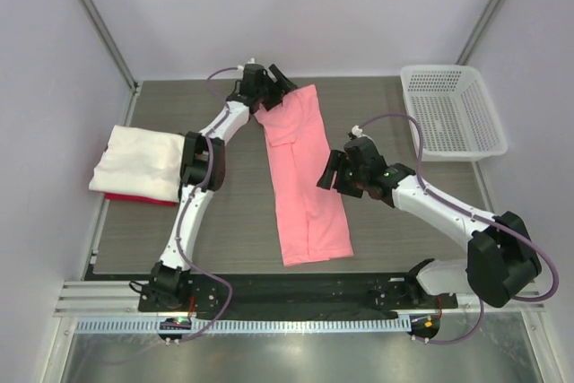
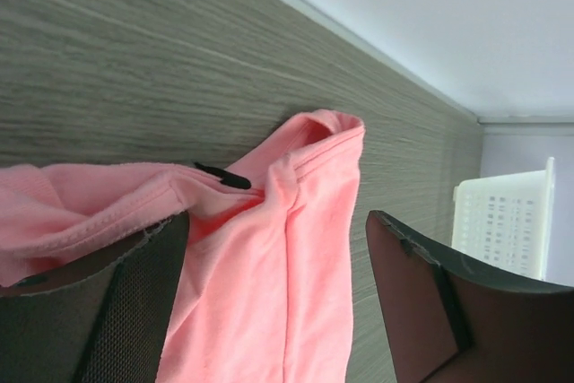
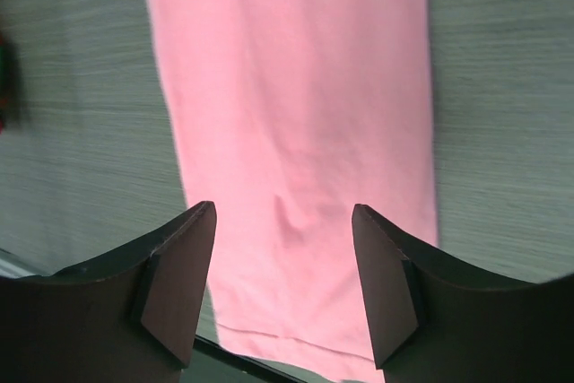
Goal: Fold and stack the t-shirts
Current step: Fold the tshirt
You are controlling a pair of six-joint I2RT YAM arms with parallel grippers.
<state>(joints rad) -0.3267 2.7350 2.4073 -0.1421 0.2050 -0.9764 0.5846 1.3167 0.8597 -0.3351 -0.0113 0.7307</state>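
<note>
The salmon-pink t-shirt [image 1: 305,177] lies across the middle of the table as a long narrow strip running from far to near. My left gripper [image 1: 273,87] is at the strip's far end and is open. In the left wrist view the bunched collar end of the pink t-shirt [image 2: 269,311] lies between its spread fingers [image 2: 278,221]. My right gripper [image 1: 330,172] hovers at the strip's right edge, open. The right wrist view shows the pink t-shirt [image 3: 296,87] flat below its parted jaws [image 3: 283,213]. A folded white t-shirt [image 1: 134,163] rests on a red t-shirt [image 1: 134,196] at the left.
A white mesh basket [image 1: 453,109] stands at the far right corner, and the left wrist view also catches the basket [image 2: 502,221]. Walls enclose the table at the back and on both sides. A black rail [image 1: 296,286] runs along the near edge.
</note>
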